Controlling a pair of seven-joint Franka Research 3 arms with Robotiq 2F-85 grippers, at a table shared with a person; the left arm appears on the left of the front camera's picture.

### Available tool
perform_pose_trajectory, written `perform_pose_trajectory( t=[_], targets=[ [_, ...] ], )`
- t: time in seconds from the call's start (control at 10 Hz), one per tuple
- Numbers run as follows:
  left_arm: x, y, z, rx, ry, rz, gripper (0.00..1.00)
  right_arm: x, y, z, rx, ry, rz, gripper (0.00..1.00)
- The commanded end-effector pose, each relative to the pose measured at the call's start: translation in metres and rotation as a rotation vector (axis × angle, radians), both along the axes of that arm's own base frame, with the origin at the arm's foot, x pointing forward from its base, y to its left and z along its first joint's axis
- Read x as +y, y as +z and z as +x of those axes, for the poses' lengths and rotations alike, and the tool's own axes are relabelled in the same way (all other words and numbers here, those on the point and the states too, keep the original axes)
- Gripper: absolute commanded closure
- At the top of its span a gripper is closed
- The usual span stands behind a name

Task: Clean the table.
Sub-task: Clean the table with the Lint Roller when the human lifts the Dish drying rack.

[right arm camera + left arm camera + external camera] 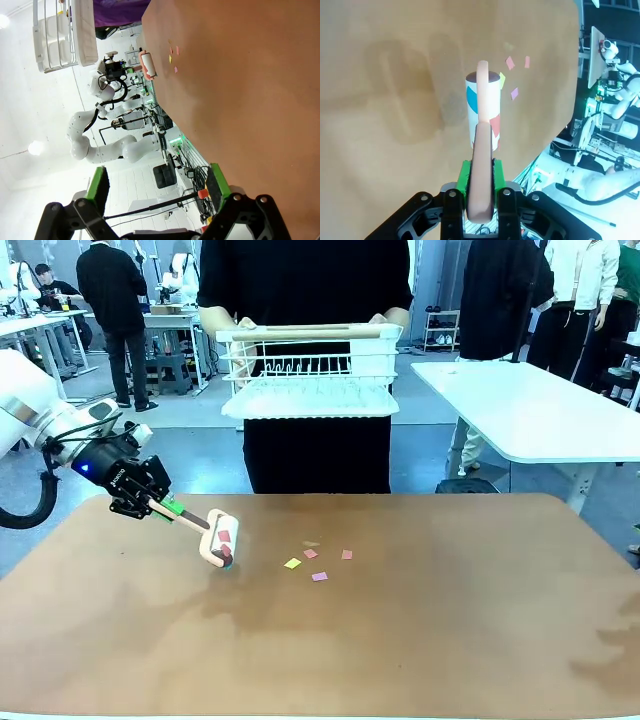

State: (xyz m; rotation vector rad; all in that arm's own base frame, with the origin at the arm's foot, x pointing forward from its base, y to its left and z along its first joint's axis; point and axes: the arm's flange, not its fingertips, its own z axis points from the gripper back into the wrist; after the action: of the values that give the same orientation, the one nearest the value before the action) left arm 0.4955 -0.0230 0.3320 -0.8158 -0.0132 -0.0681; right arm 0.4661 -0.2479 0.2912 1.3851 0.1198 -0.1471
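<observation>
The reddish-brown table (pixel 450 630) carries a few small paper scraps (pixel 319 576) in pink and yellow near its middle. My left gripper (pixel 160 503) is shut on the pale handle of a lint roller (pixel 220 538), whose white roll is held above the table just left of the scraps, with coloured bits stuck to it. In the left wrist view the handle runs up between the green pads (pixel 463 181) to the roll (pixel 482 107), with the scraps (pixel 514 93) just beyond it. My right gripper (pixel 157 185) stands open off the table's edge, nothing between its fingers.
A person at the far side holds a white wire rack (pixel 310 375) in both hands above the table's far edge. A white table (pixel 530 405) stands at the back right. Other people stand farther off.
</observation>
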Motion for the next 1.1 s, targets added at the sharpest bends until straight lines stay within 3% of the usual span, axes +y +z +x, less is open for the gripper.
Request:
perform_pose_trajectory(
  t=[0.0, 0.4, 1.0],
  targets=[
    [0.002, 0.002, -0.006, -0.006, 0.012, -0.001, 0.78, 0.001, 0.002, 0.001, -0.004, 0.001, -0.006, 0.0],
    [-0.011, -0.013, 0.042, 0.028, -0.063, 0.026, 0.78, 0.001, 0.002, 0.001, -0.004, 0.001, -0.006, 0.0],
    [-0.026, -0.04, 0.06, 0.049, -0.111, 0.024, 0.78, 0.001, 0.002, 0.001, -0.004, 0.001, -0.006, 0.0]
  ],
)
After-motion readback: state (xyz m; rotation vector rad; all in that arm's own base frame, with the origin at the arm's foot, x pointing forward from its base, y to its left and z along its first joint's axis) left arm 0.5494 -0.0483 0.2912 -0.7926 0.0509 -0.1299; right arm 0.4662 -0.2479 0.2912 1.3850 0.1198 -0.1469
